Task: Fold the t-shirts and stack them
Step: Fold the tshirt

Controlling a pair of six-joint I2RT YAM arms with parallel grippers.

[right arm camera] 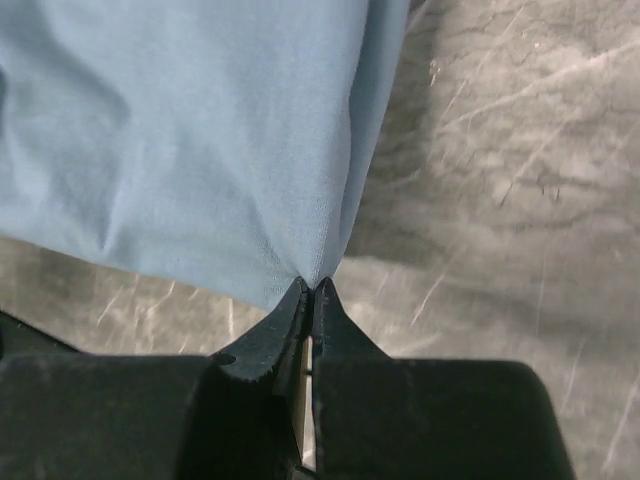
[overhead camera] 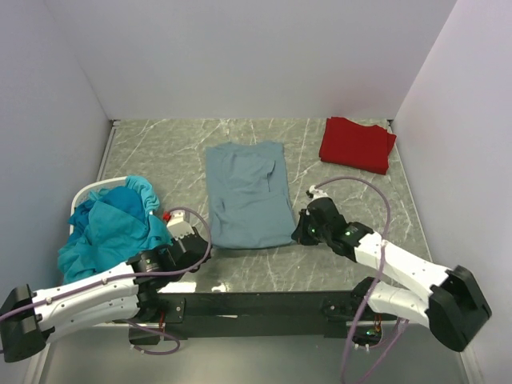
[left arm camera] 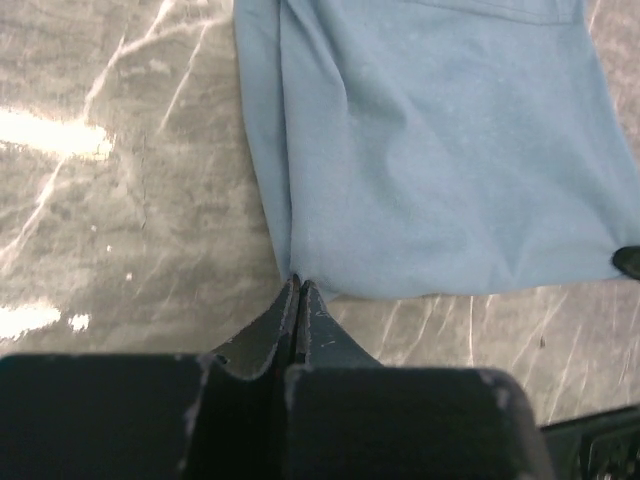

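The marbled table (overhead camera: 320, 264) is taken up only in part by the slate-blue t-shirt (overhead camera: 248, 196), which is spread flat directly ahead of both sets of fingers. Its sides are already turned in, so it forms a long panel. The crosswise fold is judged to be the step in hand. A heap of teal t-shirts (overhead camera: 112, 228) is seen in the white basket (overhead camera: 88, 190), out beyond the left fingers, unfolded. The red t-shirt (overhead camera: 358, 144) is laid folded far ahead of the right fingers, so one shirt is judged finished and most of the work left. The left gripper (left arm camera: 298, 290) is clenched, with the shirt's near-left corner apparently pinched at its tips. The right gripper (right arm camera: 312, 290) is clamped on the near-right corner.
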